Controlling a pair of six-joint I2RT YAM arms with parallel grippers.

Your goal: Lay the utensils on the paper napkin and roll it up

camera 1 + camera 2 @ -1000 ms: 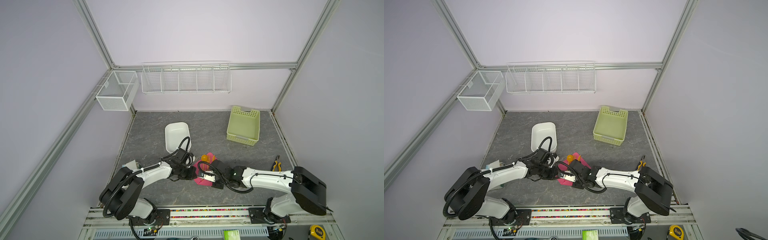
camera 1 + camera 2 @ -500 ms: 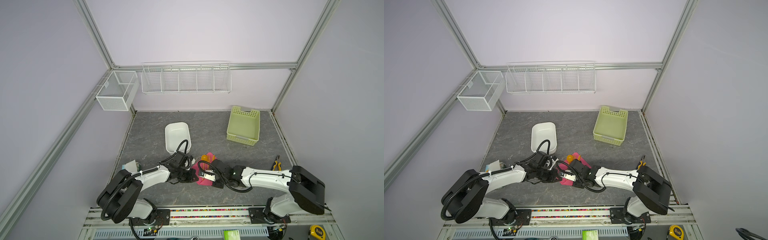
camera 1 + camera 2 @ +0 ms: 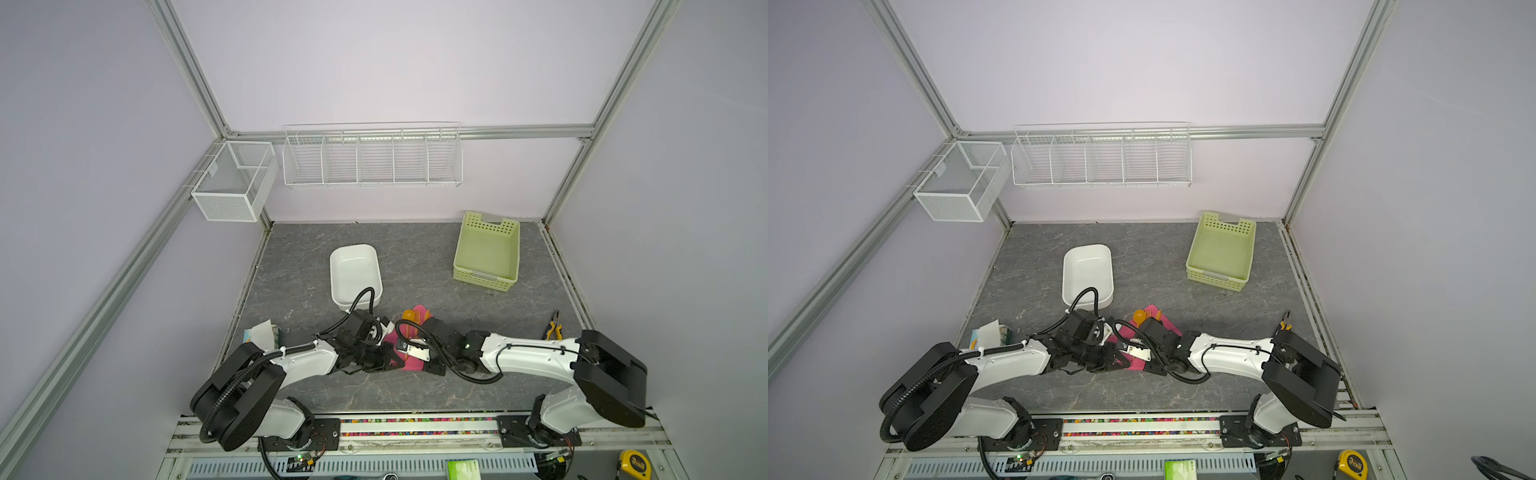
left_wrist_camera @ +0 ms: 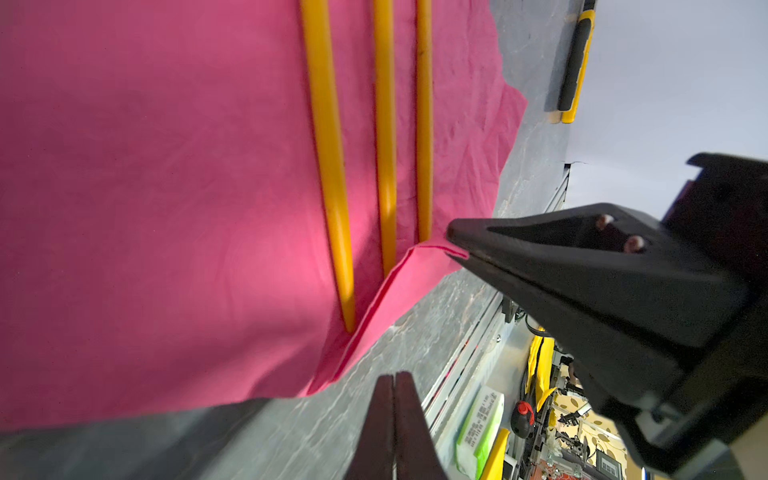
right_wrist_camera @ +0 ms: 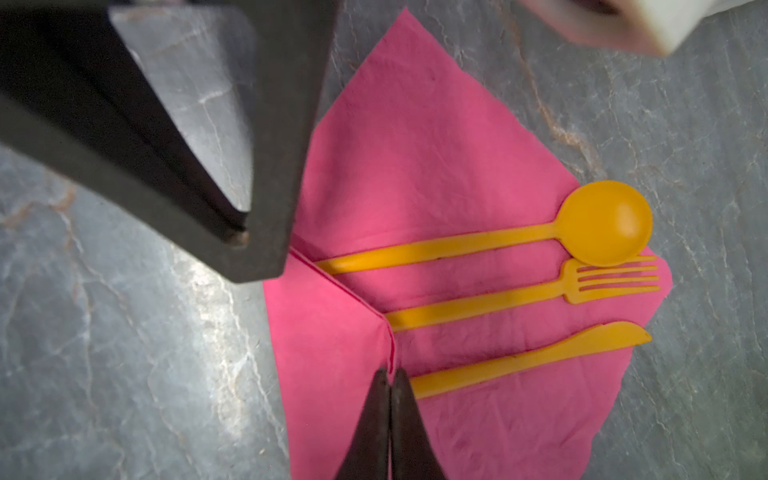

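Paper napkin [image 5: 415, 166] corner folded up, utensils [image 5: 478, 304] lying handles-first toward the front.
My left claw [image 4: 393, 380] is closed on nothing, tips just off the napkin's edge. The utensils lie side by side on it, long axes running front to back. My right claw [image 5: 390, 376] is clamped on the folded corner at their handle ends.

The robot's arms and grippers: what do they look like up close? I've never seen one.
The left arm and right arm have glossy white shells with chunky black joints. Black cables loop outside them; the left arm's runs in ribbed hose. The left gripper and right gripper are matte black, each with two flat fingers tapering to a point.
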